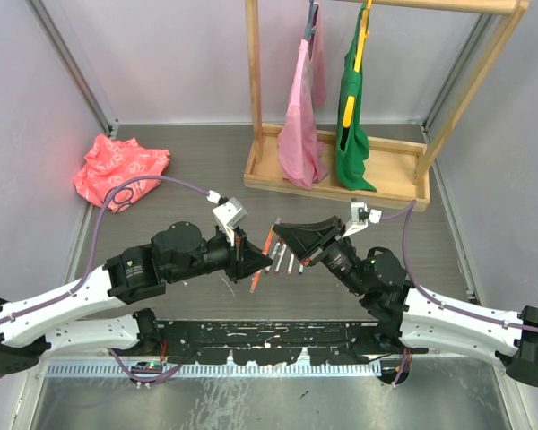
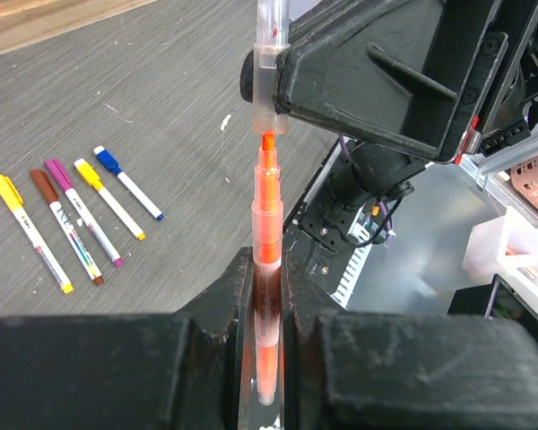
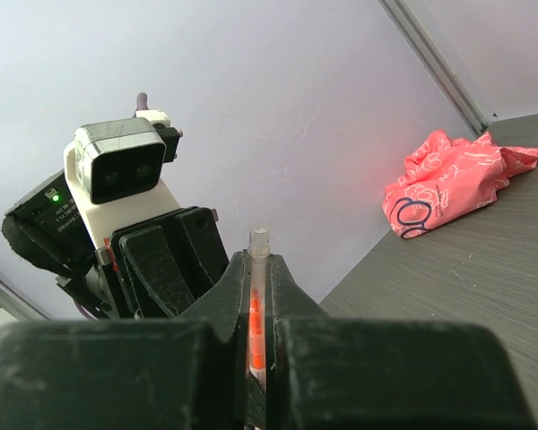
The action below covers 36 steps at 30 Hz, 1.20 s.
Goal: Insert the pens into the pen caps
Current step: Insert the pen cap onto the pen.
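My left gripper is shut on an orange pen, which points up and away from the wrist. The pen's orange tip sits at the mouth of a translucent pen cap. That cap is pinched in my shut right gripper, and it is clear and empty between the jaws. From above, the two grippers meet nose to nose over the table's middle, left and right. Several more pens with coloured caps on lie side by side on the table.
A crumpled pink bag lies at the back left. A wooden rack at the back holds a pink cloth and a green one. Grey walls close in both sides. A metal rail runs along the near edge.
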{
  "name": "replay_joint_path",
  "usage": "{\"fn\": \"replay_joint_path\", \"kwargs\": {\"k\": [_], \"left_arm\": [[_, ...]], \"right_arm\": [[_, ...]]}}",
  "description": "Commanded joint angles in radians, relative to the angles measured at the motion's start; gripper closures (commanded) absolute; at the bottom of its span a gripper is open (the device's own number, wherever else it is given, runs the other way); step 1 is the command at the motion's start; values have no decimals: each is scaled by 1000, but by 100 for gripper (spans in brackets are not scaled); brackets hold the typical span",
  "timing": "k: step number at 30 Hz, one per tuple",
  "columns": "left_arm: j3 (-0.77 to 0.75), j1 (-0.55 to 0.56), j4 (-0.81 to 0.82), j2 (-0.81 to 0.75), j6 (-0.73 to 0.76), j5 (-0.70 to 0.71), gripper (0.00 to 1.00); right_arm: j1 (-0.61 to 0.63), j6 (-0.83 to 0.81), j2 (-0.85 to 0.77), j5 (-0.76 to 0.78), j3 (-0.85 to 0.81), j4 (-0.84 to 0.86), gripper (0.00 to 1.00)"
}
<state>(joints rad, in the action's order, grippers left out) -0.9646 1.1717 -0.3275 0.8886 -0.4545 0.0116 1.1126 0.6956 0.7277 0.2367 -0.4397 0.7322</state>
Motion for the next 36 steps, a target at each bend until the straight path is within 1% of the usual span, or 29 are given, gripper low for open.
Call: {"fn": "replay_joint_path", "kwargs": {"k": [1,10,19,28,31,36], "left_arm": [[-5,5,49,-13,19,2,100],[-6,5,46,-14,19,9,100],[-12,5,49,-16,17,37,100],[-21,5,62,-16,8,74,100],[-21,6,67,-21,7,87,100],[-20,5,68,-29,8,98,100]], "right_arm": [[0,1,5,-46,-28,46,100],[0,2,15,-69,-32,37,100],[-1,-14,3,-80,-28,-19,100],[0,-60,36,-173,-62,-114,100],[0,-62,49,-199,-58,-118,95],[-1,-65,29,-186,-58,-131,77]]}}
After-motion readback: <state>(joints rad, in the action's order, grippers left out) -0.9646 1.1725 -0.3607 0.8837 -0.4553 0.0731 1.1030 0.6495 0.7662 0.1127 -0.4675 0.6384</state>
